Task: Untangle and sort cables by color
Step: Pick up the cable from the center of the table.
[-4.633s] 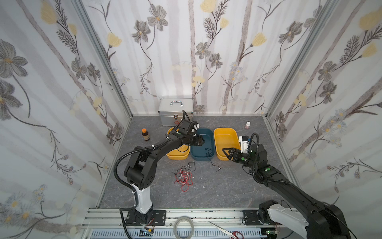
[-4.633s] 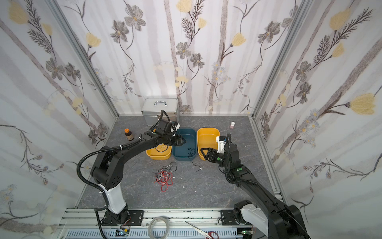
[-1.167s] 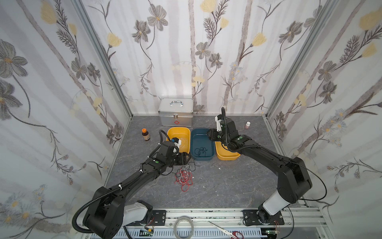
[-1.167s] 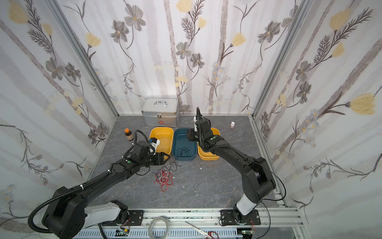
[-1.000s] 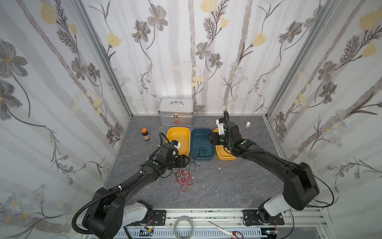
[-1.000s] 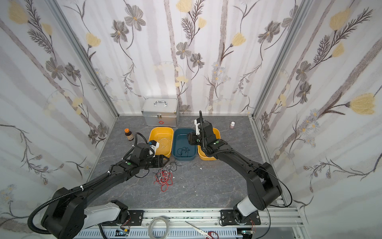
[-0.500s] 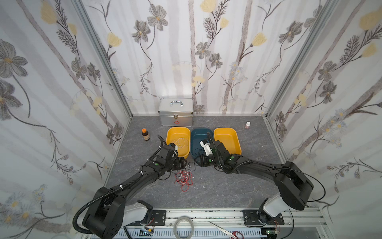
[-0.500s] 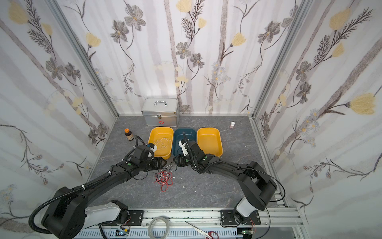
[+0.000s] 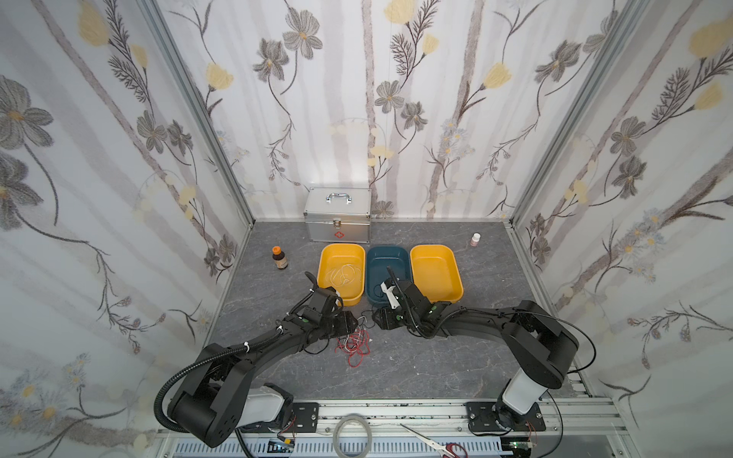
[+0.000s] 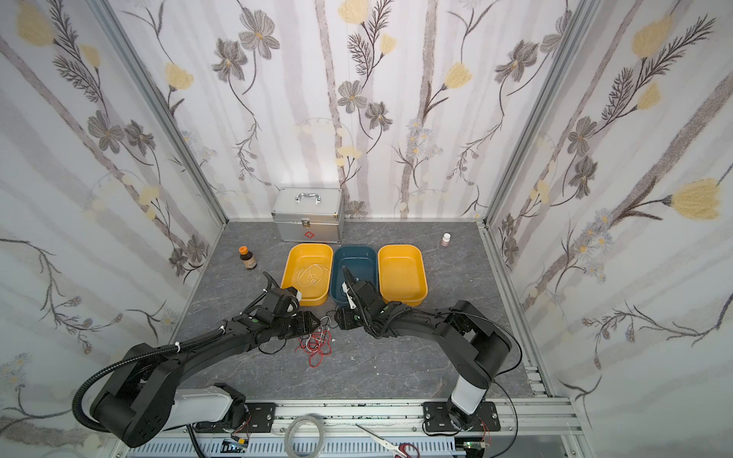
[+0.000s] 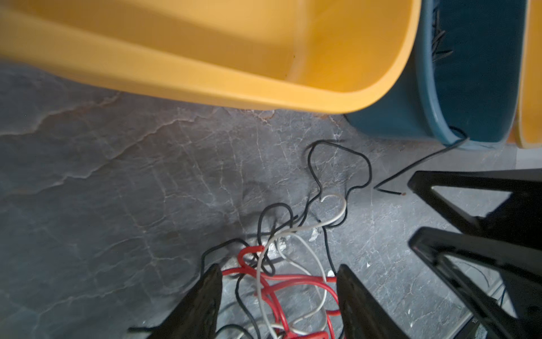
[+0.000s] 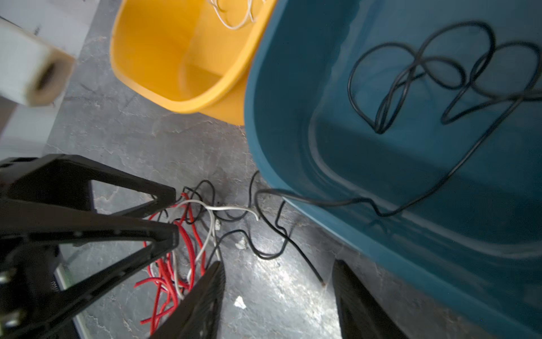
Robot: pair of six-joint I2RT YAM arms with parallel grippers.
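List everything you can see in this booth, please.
blue bin: one, middle of row
yellow bins: two, either side
tangled cables: one pile, red, black, white, floor
white cable: looped, left yellow bin
black cable: one, blue bin, trailing out
metal case: one, silver, back wall
brown bottle: one, back left
pink bottle: one, back right
tape ring: one, grey, front rail
scissors: one, red-handled, front rail
left gripper: black, open, over tangle
right gripper: black, open, beside tangle

Cables (image 9: 354,343) look smooth-sheathed, the teal tub (image 9: 386,257) glossy plastic.

Cable tangle (image 9: 354,345) before row of three bins (image 9: 380,263); case (image 9: 338,222) behind them.
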